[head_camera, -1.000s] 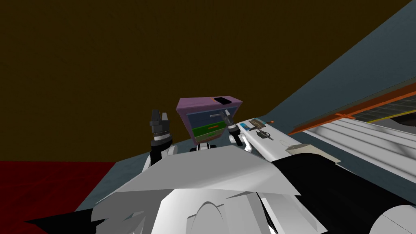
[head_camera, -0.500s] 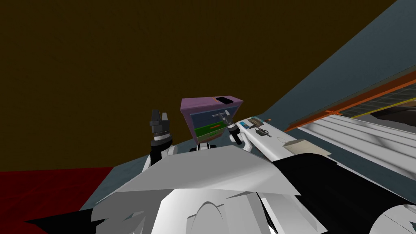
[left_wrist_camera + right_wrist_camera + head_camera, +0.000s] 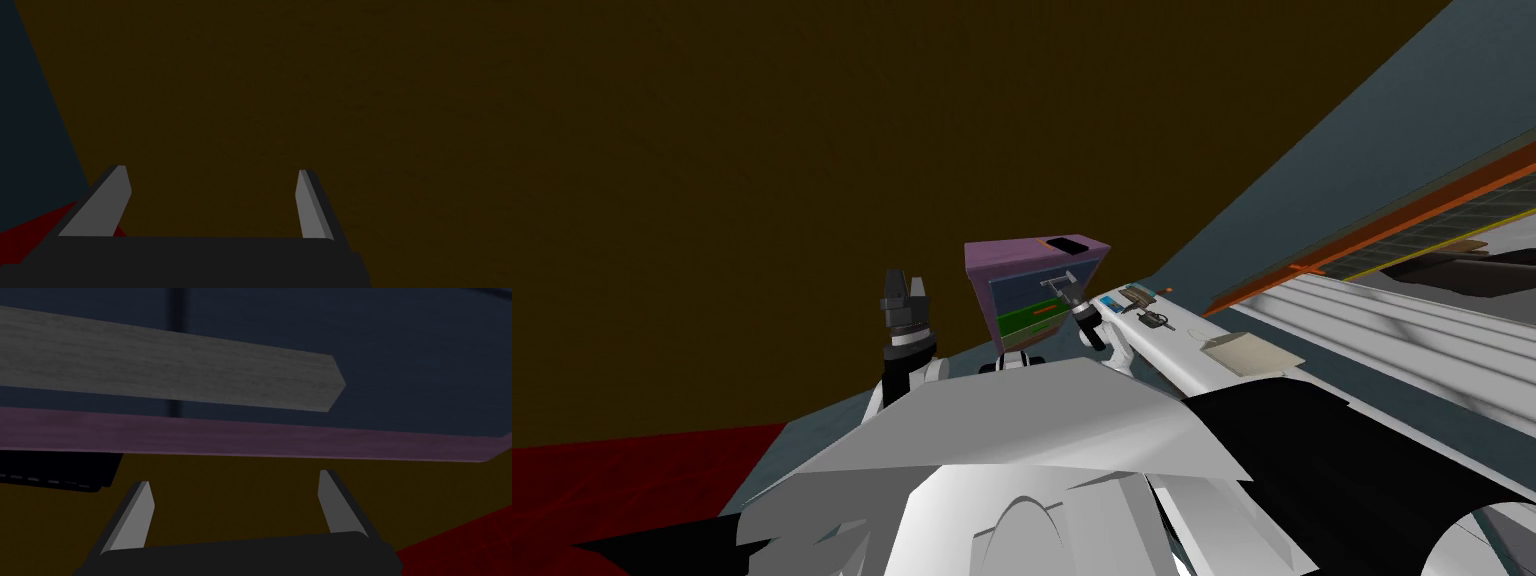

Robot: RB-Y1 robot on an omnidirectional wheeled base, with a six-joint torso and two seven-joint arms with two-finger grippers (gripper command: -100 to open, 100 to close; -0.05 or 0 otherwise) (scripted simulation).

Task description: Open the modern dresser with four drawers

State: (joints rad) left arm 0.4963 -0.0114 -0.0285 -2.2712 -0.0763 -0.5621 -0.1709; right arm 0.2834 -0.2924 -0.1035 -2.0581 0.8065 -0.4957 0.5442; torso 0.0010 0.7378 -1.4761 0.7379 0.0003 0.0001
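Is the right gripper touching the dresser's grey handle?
Apart. Right wrist view: the right gripper, fingers open, ends short of the grey handle, with the dresser's purple edge between.

A long white surface (image 3: 1177,348) carries a flat beige sheet (image 3: 1247,352) and small dark clutter (image 3: 1155,320). A red wall meets a dark brown wall (image 3: 812,150).

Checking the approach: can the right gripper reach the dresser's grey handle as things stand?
Probably yes: the right gripper is open and only the dresser's purple edge lies between it and the grey handle, though that sits off its aim.
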